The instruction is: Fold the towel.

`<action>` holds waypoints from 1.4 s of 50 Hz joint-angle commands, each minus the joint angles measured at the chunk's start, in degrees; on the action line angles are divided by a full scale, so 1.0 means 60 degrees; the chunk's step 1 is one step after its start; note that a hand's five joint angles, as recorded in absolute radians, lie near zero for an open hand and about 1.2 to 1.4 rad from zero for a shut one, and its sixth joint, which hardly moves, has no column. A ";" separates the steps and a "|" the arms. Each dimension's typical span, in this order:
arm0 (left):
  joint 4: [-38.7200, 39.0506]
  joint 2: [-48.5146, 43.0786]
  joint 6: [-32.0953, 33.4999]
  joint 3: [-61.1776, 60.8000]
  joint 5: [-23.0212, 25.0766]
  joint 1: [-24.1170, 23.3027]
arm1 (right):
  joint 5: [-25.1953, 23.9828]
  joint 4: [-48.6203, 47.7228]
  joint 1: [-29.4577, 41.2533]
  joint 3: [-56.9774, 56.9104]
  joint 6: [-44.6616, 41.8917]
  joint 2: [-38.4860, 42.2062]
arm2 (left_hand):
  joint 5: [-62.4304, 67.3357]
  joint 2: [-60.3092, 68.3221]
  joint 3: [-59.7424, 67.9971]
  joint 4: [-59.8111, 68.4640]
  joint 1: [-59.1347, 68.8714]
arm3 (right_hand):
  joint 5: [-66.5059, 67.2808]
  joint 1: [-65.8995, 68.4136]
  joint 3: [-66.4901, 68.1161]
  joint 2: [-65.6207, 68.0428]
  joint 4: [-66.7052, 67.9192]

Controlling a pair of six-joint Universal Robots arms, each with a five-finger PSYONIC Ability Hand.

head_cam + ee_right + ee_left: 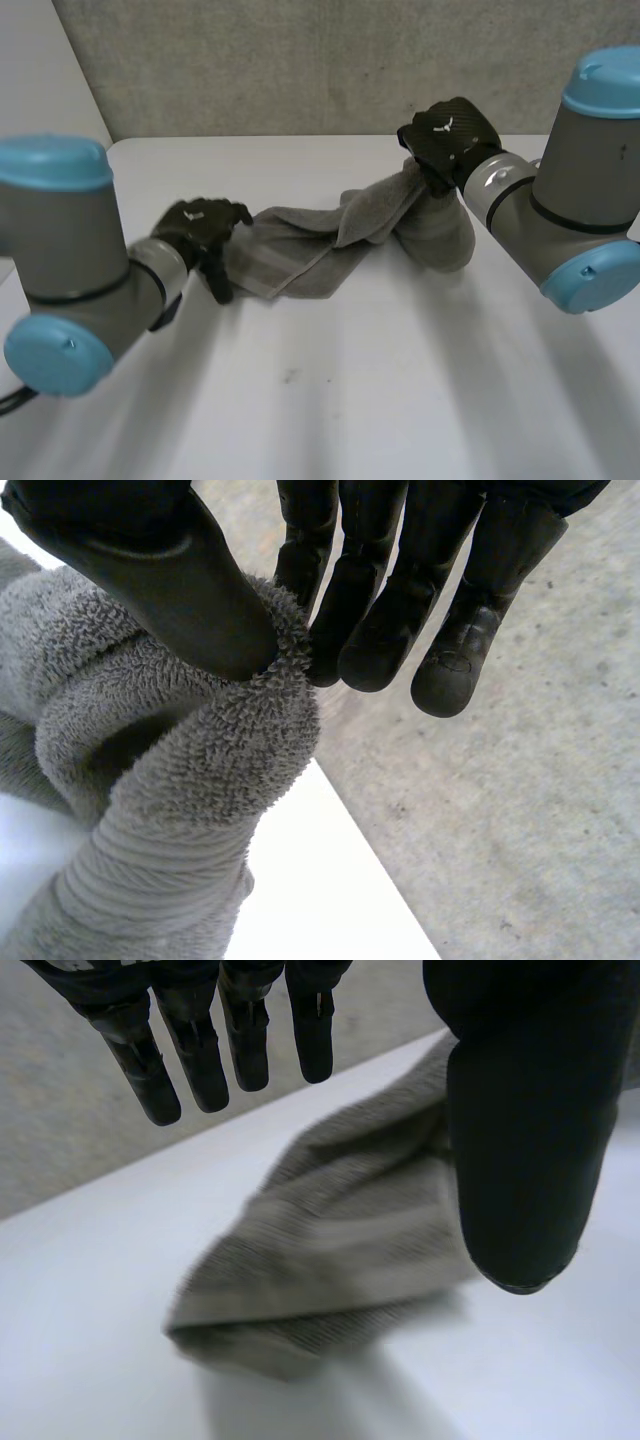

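Observation:
A grey towel (300, 245) lies bunched across the white table (350, 400), stretched between my two hands. My left hand (200, 232) is at its left end. In the left wrist view that hand (520, 1140) has straight fingers and a spread thumb, and the towel's end (340, 1240) lies flat on the table below them, ungripped. My right hand (445, 140) holds the towel's right end lifted off the table, and a fold hangs down under it. In the right wrist view, thumb and fingers of this hand (170, 570) pinch a bunched edge of the towel (180, 780).
A grey speckled wall (300, 60) stands behind the table's far edge. Both arms reach in from the near corners. Bare table surface spreads in front of the towel.

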 commanded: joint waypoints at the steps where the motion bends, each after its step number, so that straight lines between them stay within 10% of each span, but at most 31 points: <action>1: 0.0932 0.0122 -0.0066 -0.0979 0.0002 -0.0688 | -0.0009 -0.0179 -0.0013 0.0545 -0.0049 -0.0007 | 0.0379 0.0331 0.0329 0.0308 0.0287 | 0.0507 0.0501 0.0539 0.0580 0.0528; 26: 0.2133 -0.2881 0.1502 0.0750 -0.0012 -0.0806 | -0.0141 -0.1366 -0.0276 0.2538 -0.0049 -0.0490 | 0.2173 0.2125 0.2123 0.2103 0.2081 | 0.0507 0.0501 0.0539 0.0580 0.0528; 47: 0.2514 -0.3188 0.1502 0.1335 -0.0012 -0.0835 | -0.0141 -0.1673 -0.0394 0.2699 -0.0297 -0.0359 | 1.0042 0.9993 0.9992 0.9971 0.9950 | 0.0507 0.0501 0.0539 0.0580 0.0528; 56: 0.2514 -0.3203 0.1502 0.1482 -0.0012 -0.0820 | -0.0141 -0.1673 -0.0394 0.2684 -0.0444 -0.0344 | 1.0356 1.0307 1.0306 1.0285 1.0264 | 0.0507 0.0501 0.0539 0.0580 0.0528; 70: 0.2076 0.1289 0.1487 0.0370 0.0076 0.0307 | -0.0068 0.0828 -0.1404 0.1572 -0.0503 -0.2451 | 1.0356 1.0307 1.0306 1.0285 1.0264 | 0.0507 0.0501 0.0539 0.0580 0.0528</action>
